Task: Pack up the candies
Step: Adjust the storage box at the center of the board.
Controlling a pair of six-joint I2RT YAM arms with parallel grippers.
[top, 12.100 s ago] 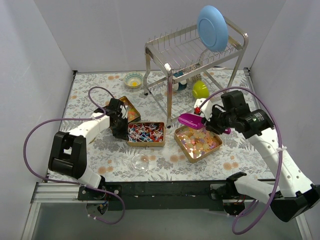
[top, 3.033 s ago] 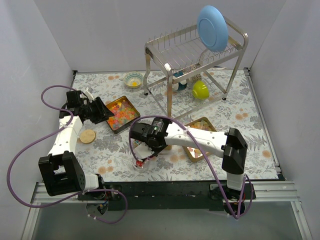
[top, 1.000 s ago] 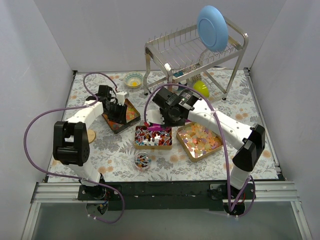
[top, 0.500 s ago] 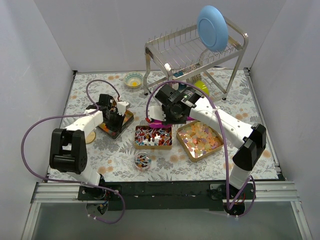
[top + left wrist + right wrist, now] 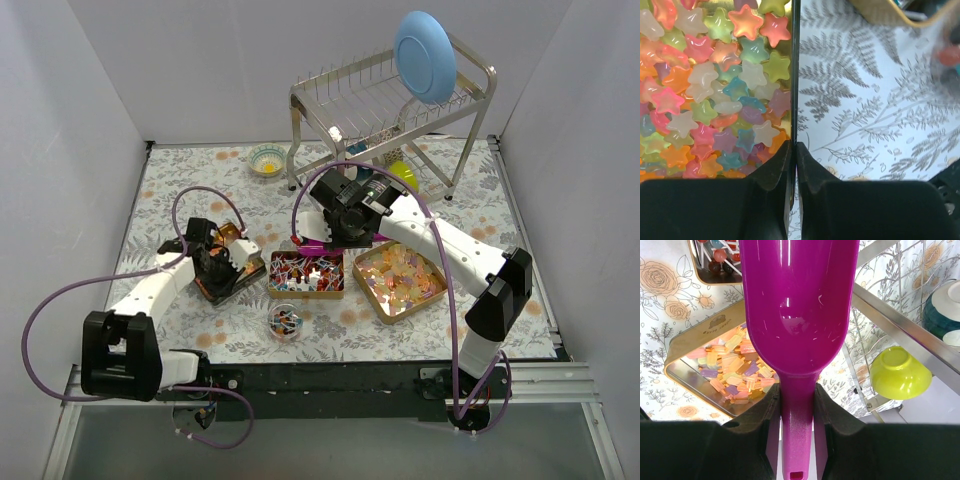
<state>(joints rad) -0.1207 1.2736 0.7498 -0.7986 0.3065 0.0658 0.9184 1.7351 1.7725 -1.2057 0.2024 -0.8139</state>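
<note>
Both pincers busy here. My left pincer is clamped shut on the thin wall of the gummy tin, one finger inside and one outside, with the star gummies heaped right up against that wall. My right pincer is closed round the handle of the purple scoop, which hangs over the far edge of the middle tin. No sweets show on the face of it I can see. My worry is the left side. I only have that tin by one skinny edge, so I reckon any lift or twist could tip it and spill stars onto the table. It's also just beside the middle tin, so a careless slide could knock the two together. As for direction, the stars have no long axis. The red-blue-white sweets in the middle tin and the yellow-pink lolly-shaped ones in the right tin are longish and lie jumbled every which way. A few more sit in the little glass bowl at the front.
</note>
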